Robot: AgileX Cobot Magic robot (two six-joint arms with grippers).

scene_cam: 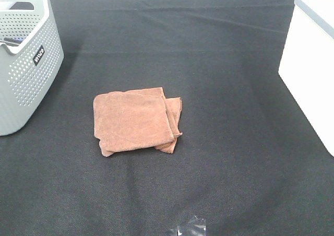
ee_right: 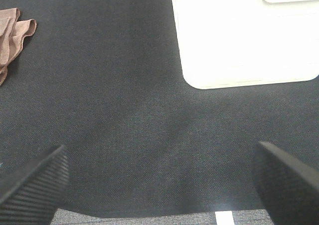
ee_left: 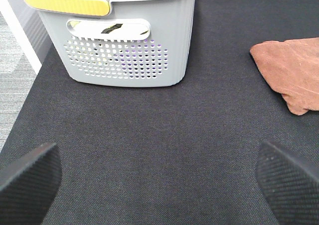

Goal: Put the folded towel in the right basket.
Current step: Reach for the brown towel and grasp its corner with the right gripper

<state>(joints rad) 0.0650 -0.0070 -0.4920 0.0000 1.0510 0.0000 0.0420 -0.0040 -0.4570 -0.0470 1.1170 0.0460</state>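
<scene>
High view: a grey perforated plastic basket [scene_cam: 31,69] stands at the far left corner of the black cloth surface [scene_cam: 219,173]. Dark items show inside it, too unclear to name. A white smooth-walled basket [scene_cam: 310,69] sits at the right edge, its inside hidden. The folded rust-brown cloth towel [scene_cam: 136,121] lies flat near the middle, slightly left, well apart from both baskets, with bare surface all round. Its long axis runs roughly left to right, and the loose layered edges face the white basket.

Left wrist view: the left claw [ee_left: 159,185] is spread wide, nothing between its fingers, above bare surface. The grey basket, with a yellow band on its rim, stands beyond it.

Right wrist view: the right claw [ee_right: 159,185] also gapes empty, above the surface's near edge, with the white basket close by.
</scene>
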